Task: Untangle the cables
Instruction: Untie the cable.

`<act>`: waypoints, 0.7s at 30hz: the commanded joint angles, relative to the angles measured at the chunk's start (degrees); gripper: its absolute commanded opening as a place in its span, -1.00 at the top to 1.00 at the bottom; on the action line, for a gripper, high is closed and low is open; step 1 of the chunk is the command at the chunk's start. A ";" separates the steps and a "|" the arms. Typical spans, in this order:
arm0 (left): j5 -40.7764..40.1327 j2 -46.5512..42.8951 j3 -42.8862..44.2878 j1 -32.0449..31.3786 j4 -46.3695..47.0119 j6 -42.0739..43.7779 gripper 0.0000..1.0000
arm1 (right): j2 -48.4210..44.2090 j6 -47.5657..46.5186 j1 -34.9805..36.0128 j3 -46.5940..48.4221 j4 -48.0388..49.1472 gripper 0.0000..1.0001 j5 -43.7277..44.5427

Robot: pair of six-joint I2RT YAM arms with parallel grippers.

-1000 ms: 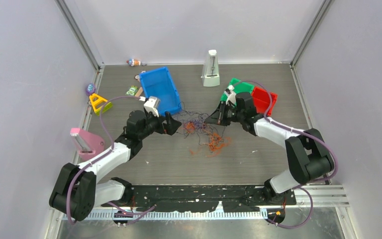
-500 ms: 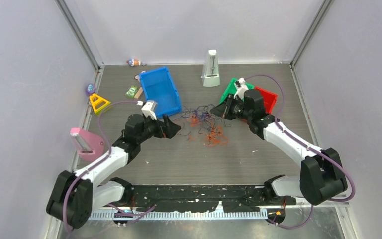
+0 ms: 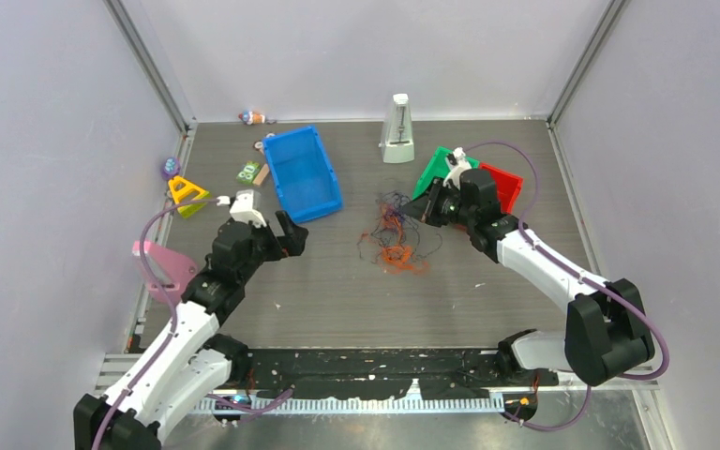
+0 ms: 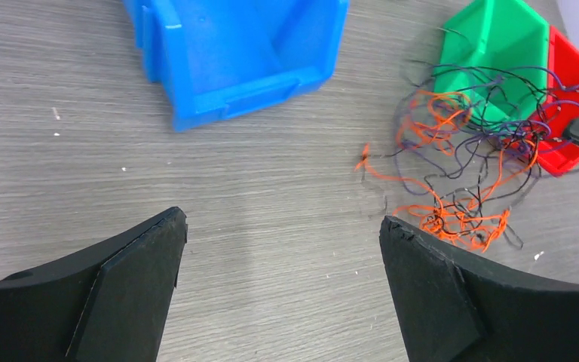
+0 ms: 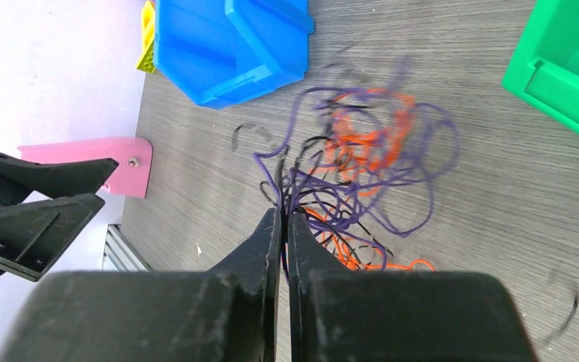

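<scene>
Overhead, cables (image 3: 396, 236) sit as a loose orange, red and dark clump mid-table (image 3: 337, 300), between the blue bin (image 3: 302, 173) and green bin (image 3: 434, 171). The left gripper (image 3: 292, 236) has fingers wide apart, well clear of the clump. The right gripper (image 3: 414, 212) sits at the clump's right edge with strands running up to it. On the left wrist view, the left gripper (image 4: 283, 222) fingers are spread with bare table between them; cables (image 4: 475, 166) lie far right, in front of the green bin (image 4: 490, 45) and red bin (image 4: 573, 68). On the right wrist view, the right gripper (image 5: 280, 216) fingers are pressed together, pinching purple and dark strands of the cables (image 5: 354, 162), the rest fanning out beyond the tips.
</scene>
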 commanded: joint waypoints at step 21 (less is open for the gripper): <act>30.54 43.46 18.48 -11.56 36.97 -5.34 -0.66 | -3.20 -2.96 -0.16 1.64 0.27 0.89 -6.65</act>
